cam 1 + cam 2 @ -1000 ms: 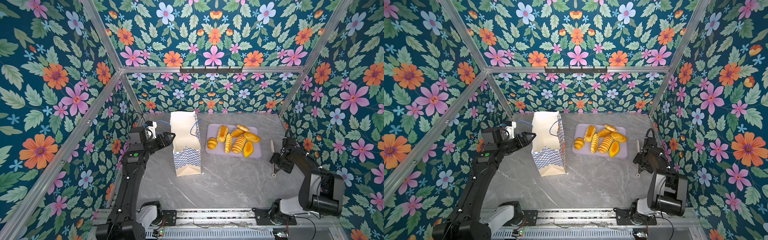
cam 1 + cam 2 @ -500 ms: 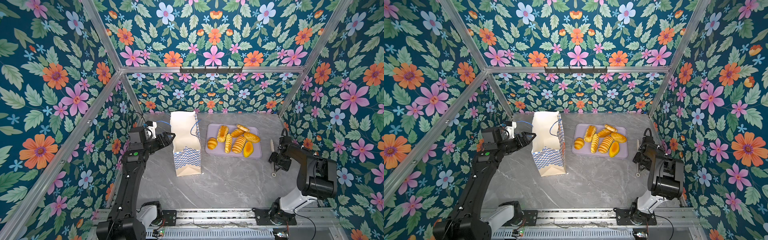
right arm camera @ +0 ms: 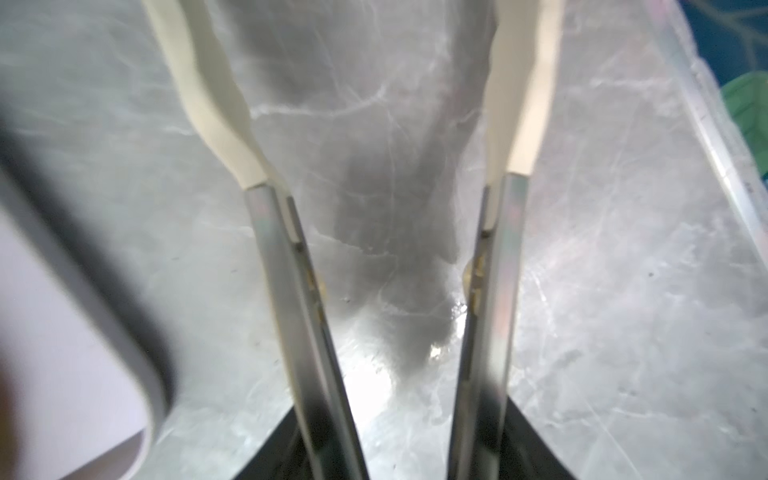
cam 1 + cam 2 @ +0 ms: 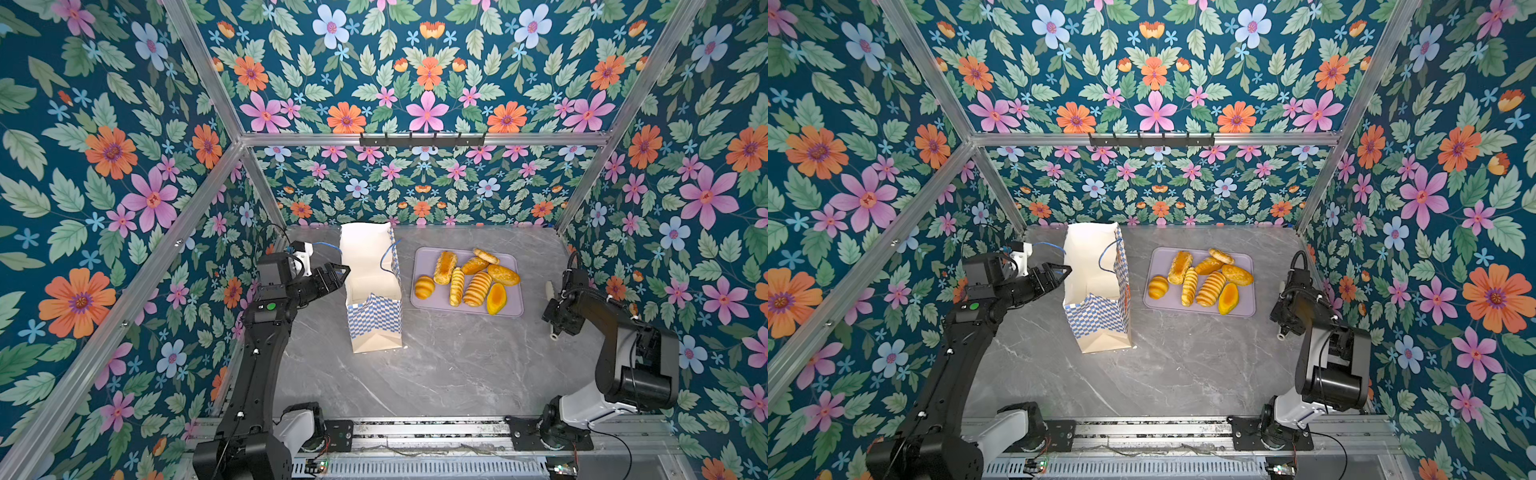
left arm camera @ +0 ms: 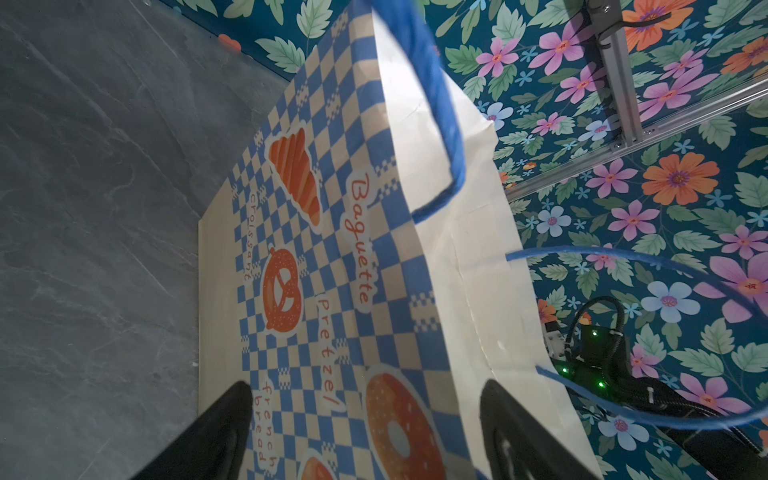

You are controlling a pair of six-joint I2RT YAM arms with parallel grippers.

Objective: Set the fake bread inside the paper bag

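Several glossy golden pieces of fake bread point(image 4: 478, 286) point(image 4: 1210, 286) lie on a lilac tray point(image 4: 513, 309). The cream paper bag point(image 4: 374, 316) point(image 4: 1096, 316) stands open left of the tray, its checkered wall point(image 5: 332, 249) filling the left wrist view. My left gripper point(image 4: 338, 276) point(image 5: 365, 415) is open at the bag's left rim, one finger outside the wall and one over the pale inside. My right gripper point(image 4: 557, 318) point(image 3: 407, 415) is low at the right wall. Its jaws close against the two metal arms of cream-tipped tongs point(image 4: 550, 291) point(image 3: 274, 249).
The blue cord handles point(image 5: 440, 124) loop close to the left wrist camera. The tray's rounded corner point(image 3: 62, 374) lies just beside the tongs. Grey marble tabletop point(image 4: 436, 374) spreads in front of the bag and tray; flowered walls close in on three sides.
The right arm has swung its upper links round while its gripper stayed over the tongs, and its jaws have narrowed onto them. The left arm, bag and bread have not moved.
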